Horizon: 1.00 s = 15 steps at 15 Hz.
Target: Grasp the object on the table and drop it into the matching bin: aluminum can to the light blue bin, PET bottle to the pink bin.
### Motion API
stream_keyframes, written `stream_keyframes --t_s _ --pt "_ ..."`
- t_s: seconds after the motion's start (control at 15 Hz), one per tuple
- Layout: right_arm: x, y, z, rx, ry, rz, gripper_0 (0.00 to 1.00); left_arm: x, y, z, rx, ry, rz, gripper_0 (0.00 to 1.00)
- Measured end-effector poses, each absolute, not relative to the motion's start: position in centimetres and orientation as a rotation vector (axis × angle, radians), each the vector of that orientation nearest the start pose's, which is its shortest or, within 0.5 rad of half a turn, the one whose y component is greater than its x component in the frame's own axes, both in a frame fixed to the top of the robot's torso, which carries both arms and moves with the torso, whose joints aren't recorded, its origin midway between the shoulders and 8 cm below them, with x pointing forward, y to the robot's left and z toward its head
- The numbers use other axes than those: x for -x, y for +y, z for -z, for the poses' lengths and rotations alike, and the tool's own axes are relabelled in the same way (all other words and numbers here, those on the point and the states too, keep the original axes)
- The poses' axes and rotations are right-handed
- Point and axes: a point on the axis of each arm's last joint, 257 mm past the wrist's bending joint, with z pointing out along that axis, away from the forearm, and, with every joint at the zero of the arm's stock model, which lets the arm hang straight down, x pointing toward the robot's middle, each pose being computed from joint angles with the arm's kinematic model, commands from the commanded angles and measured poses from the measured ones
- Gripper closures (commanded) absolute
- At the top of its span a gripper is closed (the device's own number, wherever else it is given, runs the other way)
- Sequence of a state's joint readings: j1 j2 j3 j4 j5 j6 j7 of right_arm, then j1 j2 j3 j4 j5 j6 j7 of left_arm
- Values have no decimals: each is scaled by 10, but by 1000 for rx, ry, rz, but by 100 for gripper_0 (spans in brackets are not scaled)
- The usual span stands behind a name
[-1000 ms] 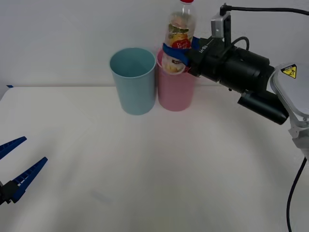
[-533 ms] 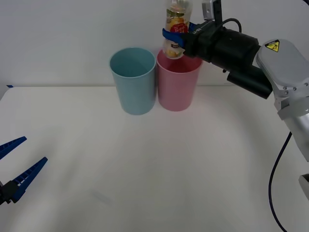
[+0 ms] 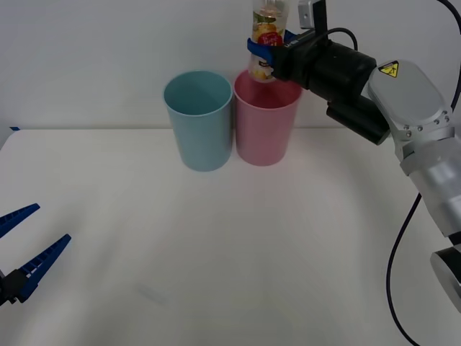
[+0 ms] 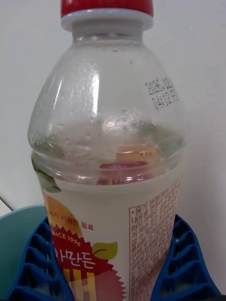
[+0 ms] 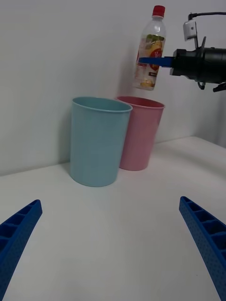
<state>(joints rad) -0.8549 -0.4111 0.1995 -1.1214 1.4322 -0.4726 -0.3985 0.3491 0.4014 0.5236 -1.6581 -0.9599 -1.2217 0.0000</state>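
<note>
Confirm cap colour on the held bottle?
Red. The PET bottle has a red screw cap, clearest in the right wrist view, held by the right gripper.

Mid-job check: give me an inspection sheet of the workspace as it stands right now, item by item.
Surface: wide white table, bare in front of the bins.
Job's things: small clear plastic bottle with red cap held upright in the air above the tall round pink plastic bin; same-shaped light blue bin stands touching or nearly touching the pink one, on its left.
Clutter: nothing seen.
Grippers: right gripper shut on the bottle's labelled body; left gripper open, well above the table's near left edge.
Cables: black cable hanging along the right arm.
Surroundings: plain white wall behind.
</note>
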Motion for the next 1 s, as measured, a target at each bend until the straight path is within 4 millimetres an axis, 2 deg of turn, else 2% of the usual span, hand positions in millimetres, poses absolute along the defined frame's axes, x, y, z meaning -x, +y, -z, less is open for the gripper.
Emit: stream_keyframes --t_s 0.07,0.13,0.2,0.27,0.33,0.73,1.0 --pt "-668 -60 -9 607 1375 -484 100 -342 330 169 -465 1441 567 0" --pt "-668 -60 -8 608 1376 -484 95 -342 330 169 -465 1441 567 0" --pt "-668 -60 -8 609 1375 -482 63 -342 330 169 -465 1441 567 0" --pt "-668 -59 -9 612 1372 -480 11 -342 330 169 -465 1441 567 0" --pt "-668 -60 -10 614 1370 -473 0 -342 330 169 -465 1441 567 0" --pt "-669 -65 -12 654 1343 -412 0 -342 330 169 -465 1441 567 0" --pt "-656 -56 -10 663 1334 -474 0 -342 330 169 -465 1441 567 0"
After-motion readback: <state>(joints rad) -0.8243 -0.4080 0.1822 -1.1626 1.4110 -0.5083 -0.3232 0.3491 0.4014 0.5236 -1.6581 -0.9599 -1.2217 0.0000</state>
